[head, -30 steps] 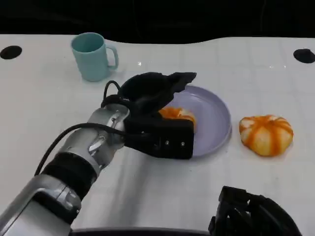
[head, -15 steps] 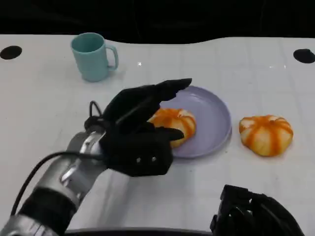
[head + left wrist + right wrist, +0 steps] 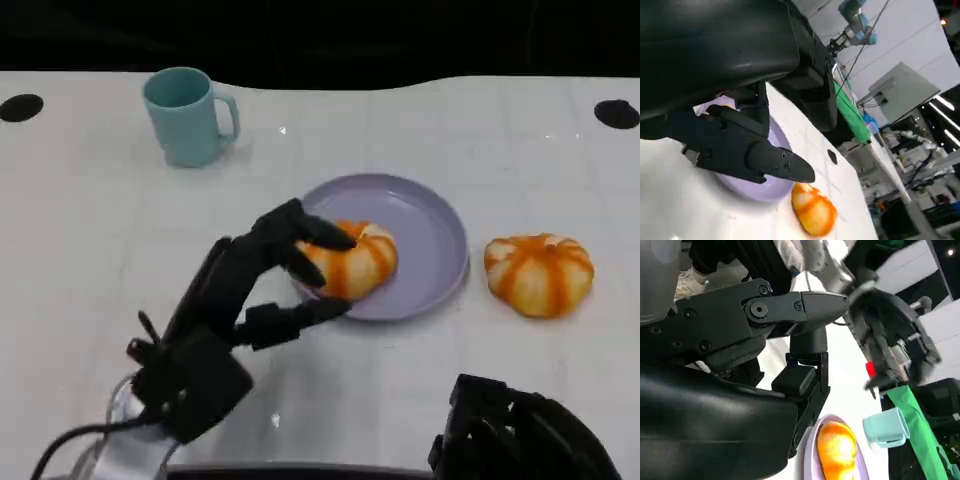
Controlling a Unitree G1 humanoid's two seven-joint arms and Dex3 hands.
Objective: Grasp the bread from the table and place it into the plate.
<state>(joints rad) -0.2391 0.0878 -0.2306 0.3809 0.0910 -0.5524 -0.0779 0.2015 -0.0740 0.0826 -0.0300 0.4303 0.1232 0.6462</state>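
Observation:
One orange-striped bread lies in the lilac plate at mid-table, on its near-left part. My left hand is just left of it with fingers partly closed; the upper fingertips reach the bread's left edge and the thumb lies by the plate's near rim. Nothing is gripped. A second bread sits on the table to the right of the plate, also seen beyond the plate as bread in the left wrist view. My right hand rests at the near edge, holding nothing.
A teal mug stands at the back left, well away from the plate. Two black round marks sit near the table's far corners. In the right wrist view the mug shows beside the plated bread.
My left hand has let go of the bread, which now lies in the plate, and has drawn back toward me with its fingers closing. The right hand has not moved.

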